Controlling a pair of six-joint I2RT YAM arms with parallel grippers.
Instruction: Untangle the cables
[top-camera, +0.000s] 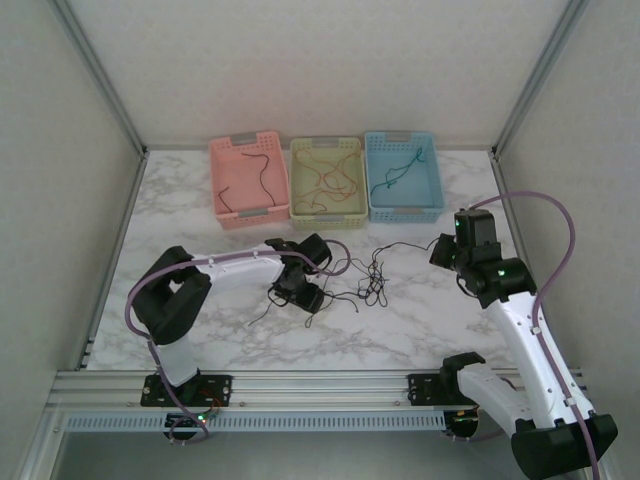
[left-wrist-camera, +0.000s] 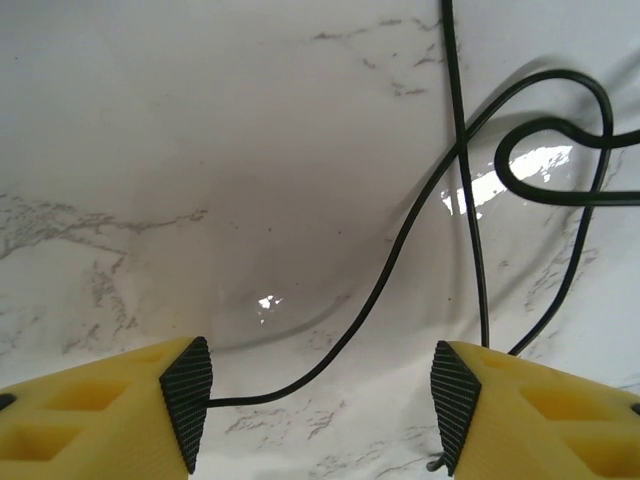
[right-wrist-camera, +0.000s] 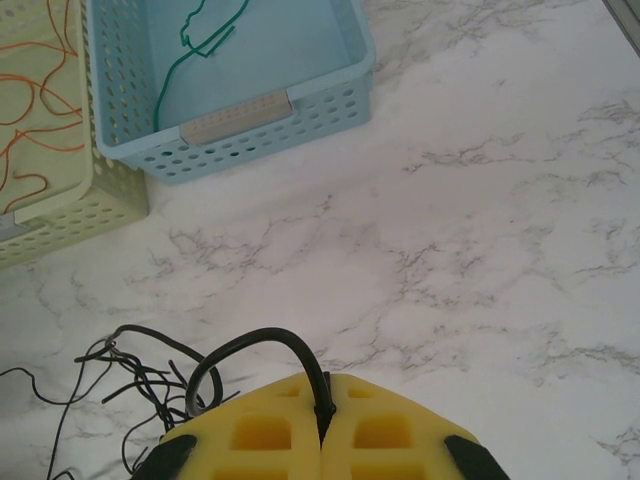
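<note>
Clenching a black cable (right-wrist-camera: 258, 336), the right gripper (right-wrist-camera: 322, 395) sits near the blue basket (right-wrist-camera: 300, 110); the left gripper (left-wrist-camera: 320, 405) gapes, released, over loose cables (left-wrist-camera: 460, 140).

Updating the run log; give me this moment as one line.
left gripper: open astride black cable | right gripper: shut on cable loop | tangle: on table between grippers

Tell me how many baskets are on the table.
3, in a row at the far edge: pink basket left, yellow-green basket middle, blue basket right. None looks hidden.
</note>
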